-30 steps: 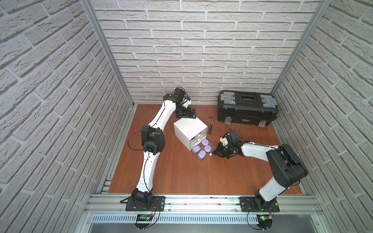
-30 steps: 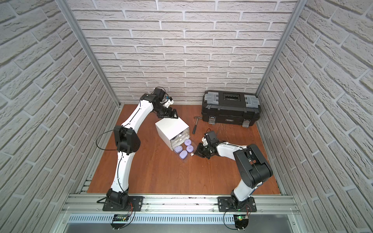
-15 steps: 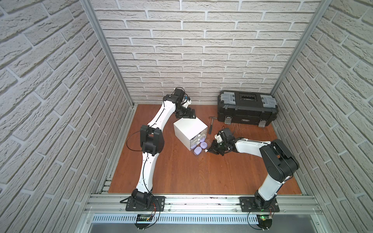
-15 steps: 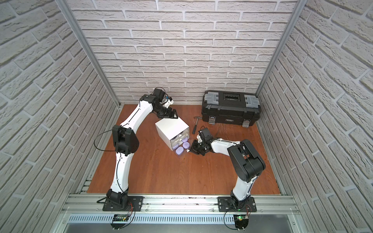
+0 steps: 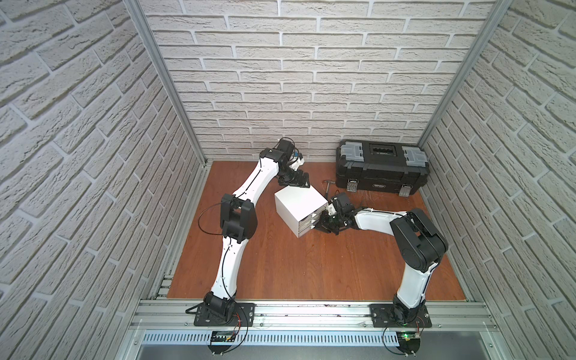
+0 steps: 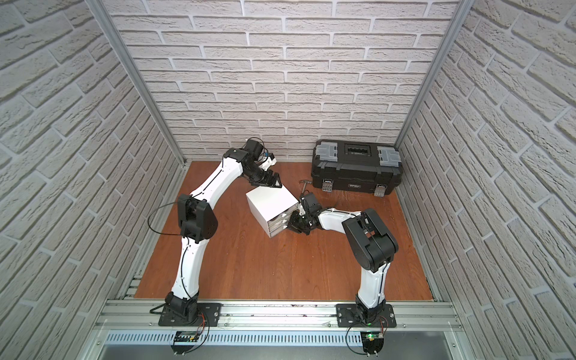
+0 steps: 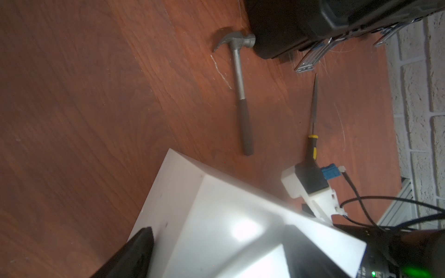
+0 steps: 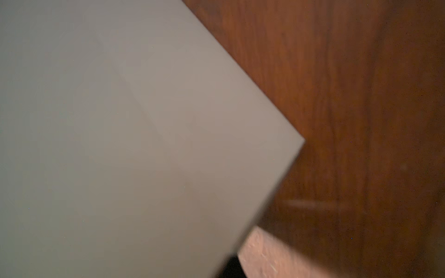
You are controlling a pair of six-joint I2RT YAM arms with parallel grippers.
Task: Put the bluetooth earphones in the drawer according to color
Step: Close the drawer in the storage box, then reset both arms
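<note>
The drawer (image 5: 297,201) (image 6: 270,202) is a white cube cabinet mid-table. Its three clear drawer fronts (image 5: 308,222) all sit pushed in. No bluetooth earphones show in any view. My left gripper (image 5: 297,180) (image 6: 270,181) is at the cabinet's back top corner. In the left wrist view this gripper (image 7: 219,231) is open, its black fingers (image 7: 139,252) straddling that corner. My right gripper (image 5: 324,223) (image 6: 294,223) is shut and pressed against the drawer fronts. The right wrist view shows only a blurred white cabinet face (image 8: 120,144) over the wood.
A big black toolbox (image 5: 381,170) (image 6: 357,168) stands at the back right against the wall. A hammer (image 5: 328,185) (image 7: 240,91) lies between it and the cabinet, a yellow-handled screwdriver (image 7: 313,134) beside it. Brick walls close in three sides.
My right gripper has moved left to the cabinet. The open drawer holding lavender earphones has slid in, and they no longer show. The left arm has barely moved.
</note>
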